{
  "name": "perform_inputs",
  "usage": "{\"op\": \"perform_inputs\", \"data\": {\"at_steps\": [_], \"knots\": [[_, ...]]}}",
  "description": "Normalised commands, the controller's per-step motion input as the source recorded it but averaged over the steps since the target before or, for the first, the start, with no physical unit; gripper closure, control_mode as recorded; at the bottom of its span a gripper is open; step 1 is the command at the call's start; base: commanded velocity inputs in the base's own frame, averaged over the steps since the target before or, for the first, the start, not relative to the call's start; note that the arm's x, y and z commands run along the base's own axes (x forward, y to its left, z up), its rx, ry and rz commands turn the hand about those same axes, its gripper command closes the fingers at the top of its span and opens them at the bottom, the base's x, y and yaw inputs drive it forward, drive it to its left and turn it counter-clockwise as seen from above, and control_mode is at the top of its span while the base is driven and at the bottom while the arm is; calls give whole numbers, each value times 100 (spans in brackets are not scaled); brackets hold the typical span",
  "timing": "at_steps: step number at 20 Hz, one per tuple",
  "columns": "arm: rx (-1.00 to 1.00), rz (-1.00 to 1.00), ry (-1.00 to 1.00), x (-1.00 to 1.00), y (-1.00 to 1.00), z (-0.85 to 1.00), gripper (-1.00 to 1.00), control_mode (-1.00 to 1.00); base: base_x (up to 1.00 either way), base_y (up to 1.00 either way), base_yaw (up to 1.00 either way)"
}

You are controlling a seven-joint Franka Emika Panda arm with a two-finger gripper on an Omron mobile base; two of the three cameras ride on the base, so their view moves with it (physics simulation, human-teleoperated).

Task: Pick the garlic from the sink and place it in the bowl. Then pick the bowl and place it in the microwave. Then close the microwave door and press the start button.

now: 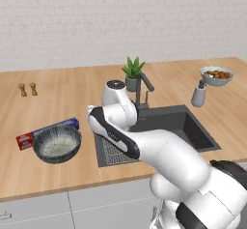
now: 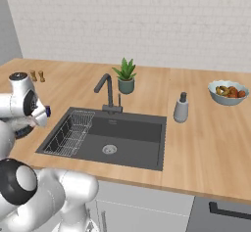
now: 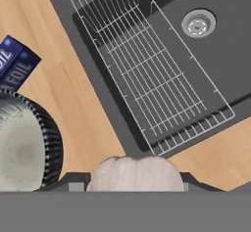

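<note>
The pinkish-white garlic [image 3: 135,173] sits between my finger tips at the bottom of the hand view, and my gripper [image 3: 133,184] is shut on it. It hangs above the counter strip between the dark grey sink [image 3: 215,64] and the ribbed dark bowl [image 3: 22,148]. That bowl [image 1: 57,143] stands on the wooden counter left of the sink [image 1: 188,126], its speckled inside bare. My arm covers the hand in the left base view. The microwave is out of view.
A wire rack [image 3: 147,69] fills the sink's left part, beside the round metal drain [image 3: 198,23]. A blue foil box [image 1: 46,131] lies behind the bowl. Dark faucet [image 2: 107,91], potted plant [image 2: 125,77], soap dispenser [image 2: 181,107], pale food bowl [image 2: 228,92] and two small shakers [image 1: 28,89] stand farther back.
</note>
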Motion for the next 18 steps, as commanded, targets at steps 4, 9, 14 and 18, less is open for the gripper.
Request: {"op": "perform_inputs", "data": {"at_steps": [4, 9, 14, 18], "knots": [[-5, 0, 16, 27, 100, 0, 100, -100, 0, 0, 0], [-4, 0, 15, 24, 99, 0, 100, -100, 0, 0, 0], [-7, 0, 10, 14, 80, -7, 100, -100, 0, 0, 0], [-6, -3, 3, 18, 34, -32, 100, -100, 0, 0, 0]]}}
